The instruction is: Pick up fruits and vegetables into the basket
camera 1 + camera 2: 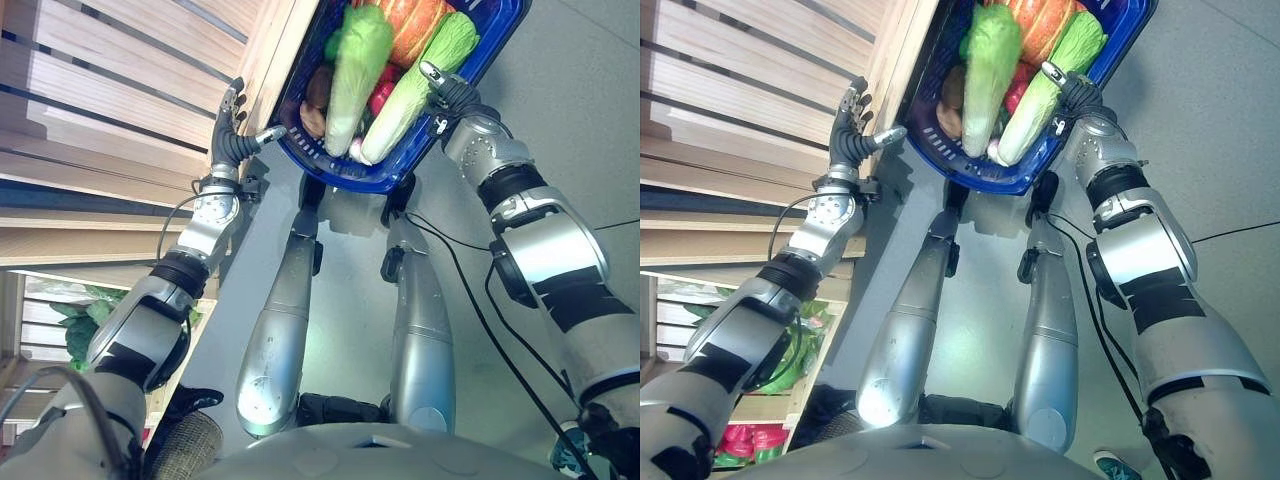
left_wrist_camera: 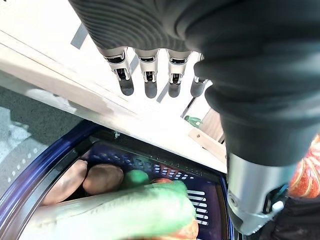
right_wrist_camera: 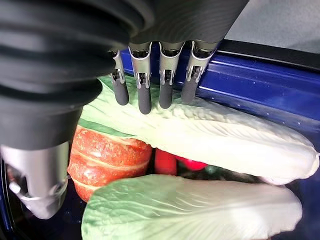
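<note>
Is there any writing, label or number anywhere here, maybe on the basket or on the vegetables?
None that can be read.
The blue basket shows bare plastic, with no label in sight.
The two cabbages and the orange pumpkin carry no stickers.
The wooden shelf beside the left hand has plain slats.
The right hand, at the basket's rim, bears no visible marking.

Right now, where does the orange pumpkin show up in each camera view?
Left eye view: pumpkin at the top, in the blue basket, between two cabbages.
Right eye view: top centre.
Left wrist view: far right edge.
Right wrist view: lower left, under a cabbage.
Shared landmark: the basket.
</note>
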